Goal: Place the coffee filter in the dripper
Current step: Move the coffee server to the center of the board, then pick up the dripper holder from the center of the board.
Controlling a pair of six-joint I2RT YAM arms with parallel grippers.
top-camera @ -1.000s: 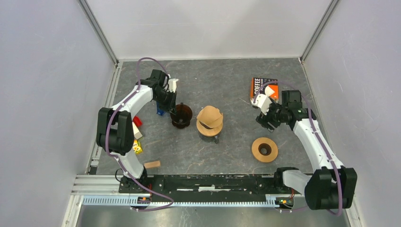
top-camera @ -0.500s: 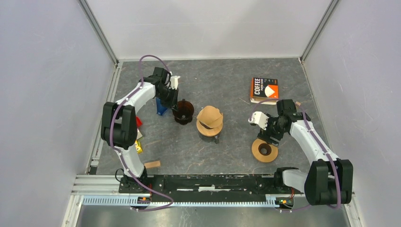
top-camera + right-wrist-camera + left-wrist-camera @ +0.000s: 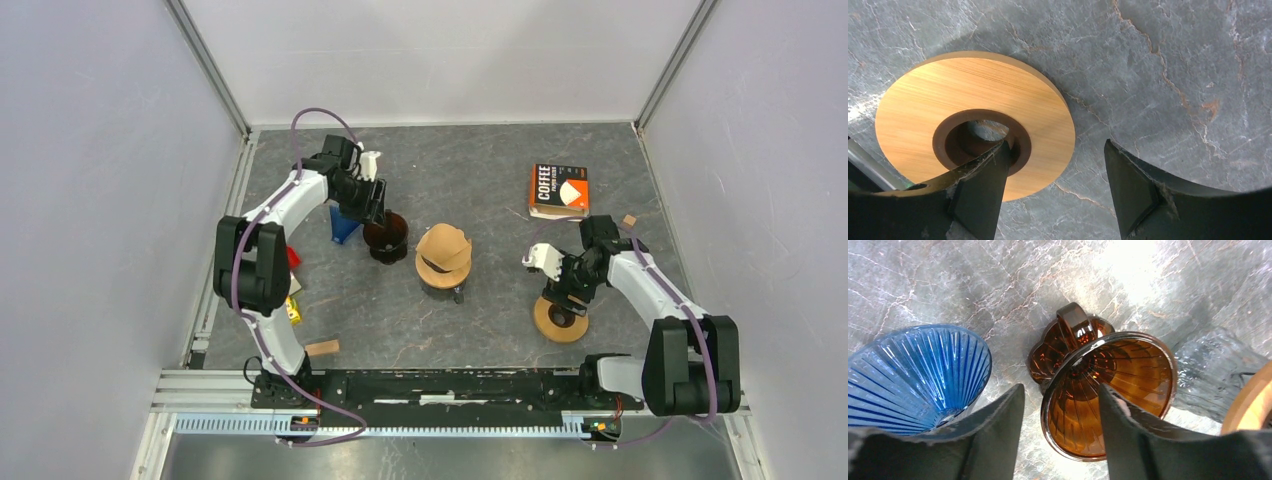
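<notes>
The amber glass dripper (image 3: 386, 236) (image 3: 1108, 392) stands upright left of centre. My left gripper (image 3: 376, 203) (image 3: 1060, 390) is open astride its back-left rim, one finger outside and one inside the cone, gripping nothing. A tan paper coffee filter (image 3: 443, 251) rests on a clear glass vessel (image 3: 1215, 375) in the middle of the table, apart from both grippers. My right gripper (image 3: 563, 291) (image 3: 1055, 147) hangs open low over a wooden ring (image 3: 560, 320) (image 3: 973, 100), with its left finger (image 3: 983, 185) above the ring's hole and the right one above bare table.
A blue ribbed dripper (image 3: 343, 225) (image 3: 913, 375) sits right beside the amber one, on its left. An orange COFFEE filter box (image 3: 558, 190) lies at the back right. Small red, yellow and wooden blocks (image 3: 291, 285) are strewn along the left edge.
My left gripper's jaws have opened off the amber dripper's rim. My right gripper came from beside the filter box toward the near side and down over the wooden ring.
</notes>
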